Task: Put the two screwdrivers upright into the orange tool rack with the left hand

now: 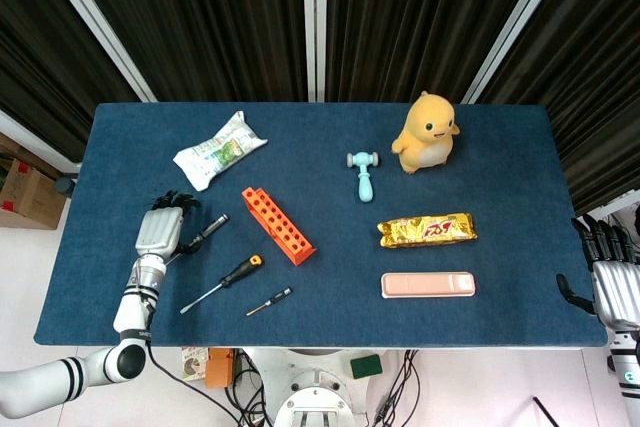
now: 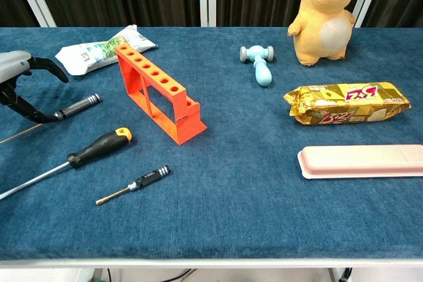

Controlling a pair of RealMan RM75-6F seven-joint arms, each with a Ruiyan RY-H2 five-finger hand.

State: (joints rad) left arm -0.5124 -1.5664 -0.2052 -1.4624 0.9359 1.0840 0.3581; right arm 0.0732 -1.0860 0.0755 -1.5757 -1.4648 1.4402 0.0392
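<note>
Left hand (image 1: 165, 224): fingers open, reaching for grey-handled screwdriver (image 2: 74, 106), to lift it for the orange tool rack (image 2: 157, 92).
Right hand (image 1: 612, 282): idle, fingers apart, empty, off-table.

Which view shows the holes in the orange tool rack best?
The chest view: the orange tool rack is close and large, with its row of top holes distinct. The head view shows the whole rack from above, but smaller, with holes less distinct.
</note>
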